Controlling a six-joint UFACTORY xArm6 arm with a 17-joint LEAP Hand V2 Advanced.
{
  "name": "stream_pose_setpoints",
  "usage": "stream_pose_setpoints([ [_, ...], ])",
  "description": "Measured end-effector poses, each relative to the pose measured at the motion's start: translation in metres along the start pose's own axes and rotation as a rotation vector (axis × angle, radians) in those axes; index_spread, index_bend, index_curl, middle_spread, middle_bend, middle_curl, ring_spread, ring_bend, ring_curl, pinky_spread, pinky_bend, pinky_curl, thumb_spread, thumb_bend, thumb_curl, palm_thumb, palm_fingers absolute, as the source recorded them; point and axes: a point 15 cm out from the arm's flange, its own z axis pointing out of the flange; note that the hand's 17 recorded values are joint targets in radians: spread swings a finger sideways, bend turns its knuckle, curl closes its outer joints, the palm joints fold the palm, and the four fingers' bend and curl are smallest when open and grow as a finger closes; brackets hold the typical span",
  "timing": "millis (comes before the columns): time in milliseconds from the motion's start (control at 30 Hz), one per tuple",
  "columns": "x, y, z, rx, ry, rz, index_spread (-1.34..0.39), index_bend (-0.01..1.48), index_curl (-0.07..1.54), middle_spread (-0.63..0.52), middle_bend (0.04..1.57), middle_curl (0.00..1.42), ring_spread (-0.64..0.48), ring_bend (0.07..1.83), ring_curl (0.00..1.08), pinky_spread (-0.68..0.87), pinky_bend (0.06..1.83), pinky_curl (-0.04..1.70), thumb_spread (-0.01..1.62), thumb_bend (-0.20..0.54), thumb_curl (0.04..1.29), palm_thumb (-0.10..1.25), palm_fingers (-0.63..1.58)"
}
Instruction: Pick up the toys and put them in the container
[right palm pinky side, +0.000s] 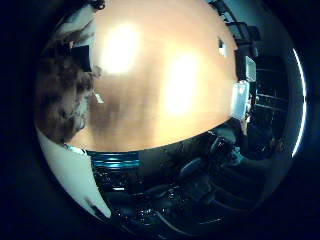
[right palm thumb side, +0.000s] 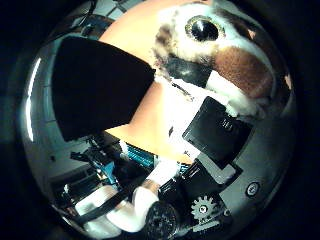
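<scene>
While the robot hand (right palm thumb side: 210, 150) clamps the plush toy (right palm thumb side: 225, 55) above the desk (right palm pinky side: 160, 80), it must next reach the container, unseen

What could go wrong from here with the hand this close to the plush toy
1. The plush toy sits against the hand near its edge, not clearly wrapped by fingers, so it might slip free when lifted.
2. No container shows in either view, so the drop target is unconfirmed.
3. The wooden table ends close by; a dropped toy could roll off.
</scene>
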Motion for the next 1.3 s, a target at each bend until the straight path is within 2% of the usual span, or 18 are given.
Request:
stream_pose_setpoints([
  [333,-0.003,-0.007,-0.145,0.152,0.069,0.006,-0.25,1.01,0.98,-0.14,1.35,0.81,-0.24,1.34,0.81,-0.21,1.21,0.96,1.10,-0.012,0.59,1.05,1.08],
  [633,-0.090,-0.044,-0.223,0.255,0.054,-0.095,-0.25,1.01,0.99,-0.14,1.35,0.81,-0.25,1.33,0.83,-0.22,1.19,1.00,1.10,-0.013,0.61,1.04,1.08],
  [800,-0.154,-0.059,-0.245,0.308,0.027,-0.168,-0.25,1.00,0.99,-0.14,1.35,0.81,-0.25,1.32,0.84,-0.23,1.18,1.01,1.10,-0.012,0.61,1.03,1.08],
  [1133,-0.276,-0.067,-0.241,0.295,-0.042,-0.295,-0.25,0.99,1.00,-0.14,1.35,0.81,-0.26,1.31,0.86,-0.23,1.17,1.03,1.09,-0.013,0.62,1.03,1.08],
  [1300,-0.311,-0.067,-0.238,0.298,-0.059,-0.329,-0.26,0.98,1.01,-0.14,1.35,0.81,-0.26,1.30,0.87,-0.23,1.16,1.03,1.10,-0.012,0.62,1.03,1.08],
])
